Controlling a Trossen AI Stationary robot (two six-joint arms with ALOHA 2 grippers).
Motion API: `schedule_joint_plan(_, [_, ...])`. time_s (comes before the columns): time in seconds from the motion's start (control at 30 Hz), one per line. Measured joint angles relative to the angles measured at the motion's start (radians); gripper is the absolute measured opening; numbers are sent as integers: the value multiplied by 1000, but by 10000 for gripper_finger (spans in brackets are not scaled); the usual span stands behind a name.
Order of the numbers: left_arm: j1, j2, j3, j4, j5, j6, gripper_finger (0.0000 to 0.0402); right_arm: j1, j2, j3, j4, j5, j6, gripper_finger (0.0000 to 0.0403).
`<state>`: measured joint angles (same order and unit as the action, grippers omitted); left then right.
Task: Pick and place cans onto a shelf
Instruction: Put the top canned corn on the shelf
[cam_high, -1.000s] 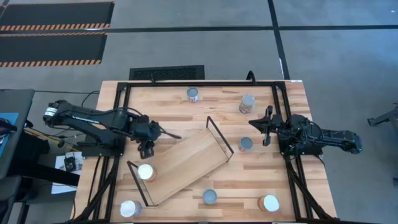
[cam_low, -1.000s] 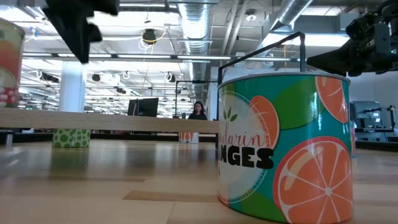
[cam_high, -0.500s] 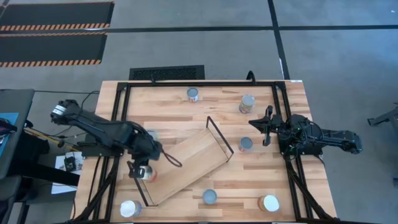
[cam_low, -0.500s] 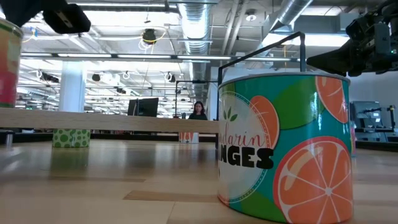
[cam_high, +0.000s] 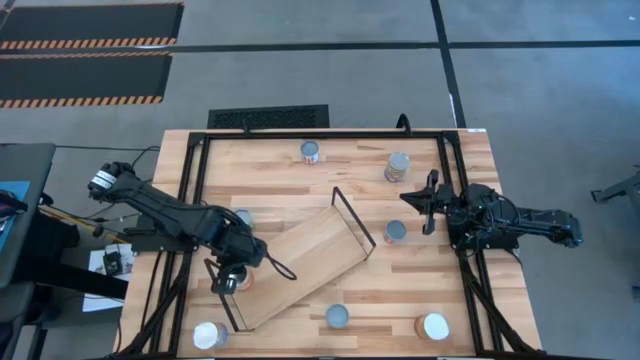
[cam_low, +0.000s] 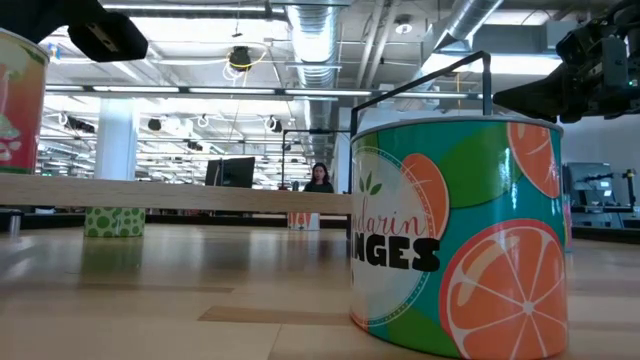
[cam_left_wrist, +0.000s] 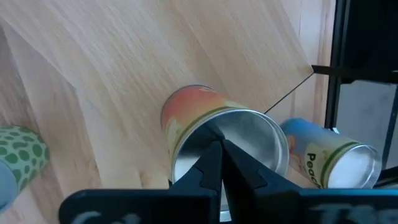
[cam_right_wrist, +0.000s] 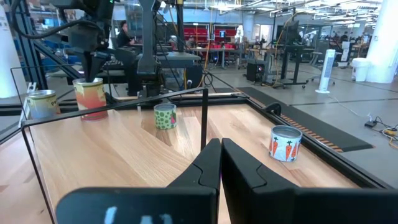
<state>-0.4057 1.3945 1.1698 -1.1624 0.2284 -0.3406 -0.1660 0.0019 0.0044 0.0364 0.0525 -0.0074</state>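
Left gripper sits right over the orange-label can at the shelf end nearest the left arm, just inside the black wire frame. Fingers are pressed together, tips over the can's open silver top; they pinch nothing I can confirm, maybe the rim edge.

Risks:
- Closed tips dragging on the rim could tip the can or shove it along the board as the arm lifts.
- The can reads tilted in the wrist view; if it really leans, a nudge could roll it off the open long edge.
- A peach-label can stands on the counter just outside the frame; a wide swing could hit it or snag the wire.

Right gripper is parked beside the shelf's far end, fingers nearly shut, empty. Remaining cans are scattered on the counter.
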Motion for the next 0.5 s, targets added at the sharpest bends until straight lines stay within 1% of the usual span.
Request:
schedule_joint_plan(0.3, [2,-1,1,3,-57,12,0,0,0,0,0,0,0,37])
schedule_joint_plan(0.5, [29,-2,1,3,-76,13,0,0,0,0,0,0,0,37])
